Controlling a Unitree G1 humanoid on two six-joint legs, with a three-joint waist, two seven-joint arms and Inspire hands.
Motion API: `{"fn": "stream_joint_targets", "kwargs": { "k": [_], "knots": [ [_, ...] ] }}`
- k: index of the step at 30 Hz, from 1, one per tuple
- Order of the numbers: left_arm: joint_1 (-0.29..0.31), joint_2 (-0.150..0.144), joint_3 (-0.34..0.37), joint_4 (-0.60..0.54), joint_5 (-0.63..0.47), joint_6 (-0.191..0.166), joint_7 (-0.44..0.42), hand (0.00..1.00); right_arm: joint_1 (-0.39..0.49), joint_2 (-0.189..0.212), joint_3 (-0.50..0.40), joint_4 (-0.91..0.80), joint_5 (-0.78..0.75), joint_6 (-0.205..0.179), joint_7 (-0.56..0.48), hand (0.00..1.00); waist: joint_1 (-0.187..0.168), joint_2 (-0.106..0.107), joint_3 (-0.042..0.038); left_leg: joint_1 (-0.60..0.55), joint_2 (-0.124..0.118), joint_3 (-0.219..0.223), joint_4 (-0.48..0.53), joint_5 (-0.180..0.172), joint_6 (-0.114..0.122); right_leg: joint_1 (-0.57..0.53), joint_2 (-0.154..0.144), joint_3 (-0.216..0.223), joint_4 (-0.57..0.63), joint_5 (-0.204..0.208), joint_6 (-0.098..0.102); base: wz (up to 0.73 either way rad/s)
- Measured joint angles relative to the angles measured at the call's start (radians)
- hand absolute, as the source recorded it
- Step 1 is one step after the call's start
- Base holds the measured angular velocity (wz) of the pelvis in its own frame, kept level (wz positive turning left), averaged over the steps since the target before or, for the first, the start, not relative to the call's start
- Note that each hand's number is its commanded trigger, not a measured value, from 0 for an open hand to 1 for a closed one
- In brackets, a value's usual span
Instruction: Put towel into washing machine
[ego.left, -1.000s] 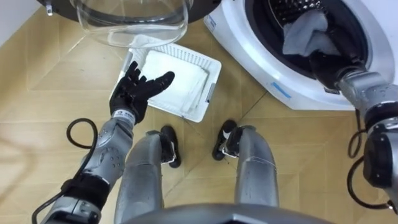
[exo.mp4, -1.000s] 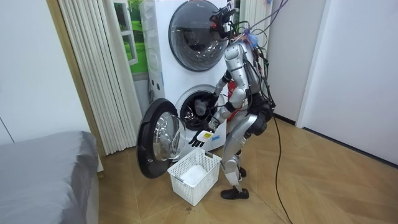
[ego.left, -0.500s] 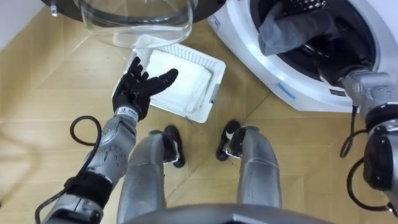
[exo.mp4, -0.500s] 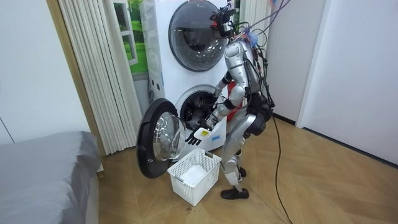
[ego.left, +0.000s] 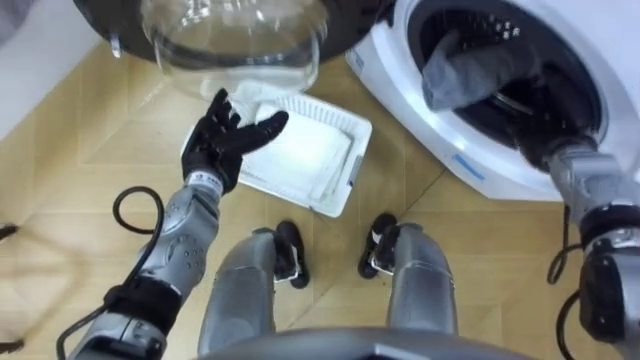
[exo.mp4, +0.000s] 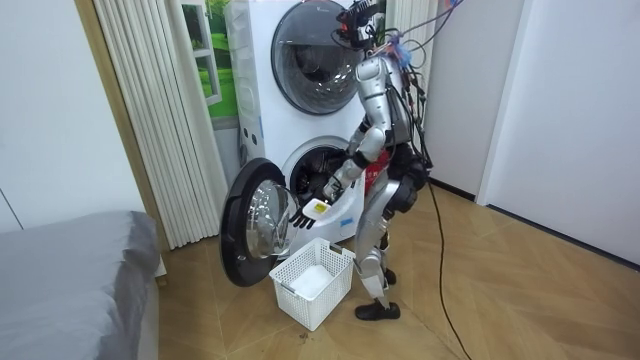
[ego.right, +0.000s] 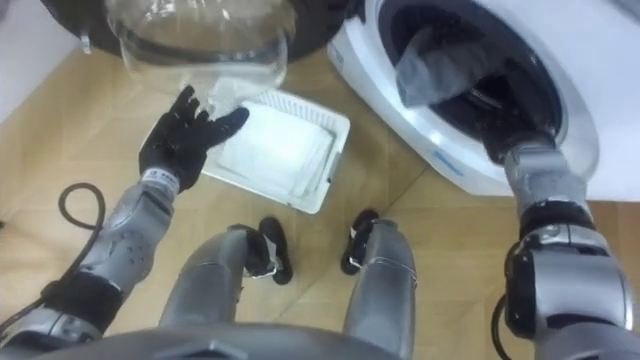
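The robot stands upright on the floor in front of the washing machine (ego.left: 478, 165), the lower of two stacked units. Its round door (ego.left: 235, 45) is swung fully open towards the robot's left.

The grey towel (ego.left: 470, 68) is bunched in the drum (ego.left: 560, 95), at the left side of the opening and just inside the rim.

The right arm reaches into the drum beside the towel. The right hand is hidden inside, so the state of its fingers cannot be told.

The left hand (ego.left: 222, 142) is held in the air above the near left corner of the white basket (ego.left: 352, 172), fingers spread and holding nothing.

The basket stands on the floor just ahead of the feet, below the open door, and is empty.
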Motion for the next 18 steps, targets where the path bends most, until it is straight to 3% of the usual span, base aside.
{"fn": "stream_joint_targets", "kwargs": {
  "k": [4, 6, 11, 14, 18],
  "knots": [
    [0.036, 0.013, 0.034, 0.104, 0.089, 0.003, -0.022, 0.00, 0.102, 0.051, 0.000, -0.003, -0.112, -0.024, 0.068, 0.00, 0.004, 0.009, -0.0040, 0.099, 0.006, 0.001, -0.076, 0.009, -0.017, 0.105, 0.033, -0.010, -0.092, 0.017, 0.005, -0.10],
    [0.099, 0.014, 0.077, 0.142, 0.165, 0.005, -0.025, 0.00, 0.183, 0.054, 0.000, 0.026, -0.206, -0.050, 0.114, 0.00, 0.000, 0.026, -0.0143, 0.166, 0.007, 0.001, -0.140, 0.019, -0.031, 0.176, 0.057, -0.016, -0.168, 0.037, 0.010, -0.13],
    [0.210, 0.039, 0.156, 0.197, 0.281, 0.002, -0.024, 0.00, 0.350, 0.065, 0.034, 0.090, -0.495, -0.109, 0.170, 0.00, 0.001, 0.039, -0.0259, 0.290, 0.009, 0.006, -0.227, 0.034, -0.058, 0.298, 0.095, -0.015, -0.269, 0.049, 0.012, -0.11],
    [0.221, 0.043, 0.174, 0.289, 0.302, -0.005, -0.020, 0.00, 0.398, 0.081, 0.053, 0.159, -0.625, -0.113, 0.182, 0.00, 0.001, 0.048, -0.0314, 0.360, 0.012, 0.004, -0.275, 0.044, -0.074, 0.366, 0.119, -0.014, -0.327, 0.060, 0.006, -0.16],
    [0.255, 0.044, 0.212, 0.398, 0.355, -0.012, -0.034, 0.00, 0.465, 0.096, 0.058, 0.160, -0.747, -0.114, 0.220, 0.00, -0.001, 0.043, -0.0335, 0.483, 0.008, 0.008, -0.360, 0.060, -0.097, 0.449, 0.136, -0.002, -0.351, 0.060, 0.006, -0.19]
  ]
}}
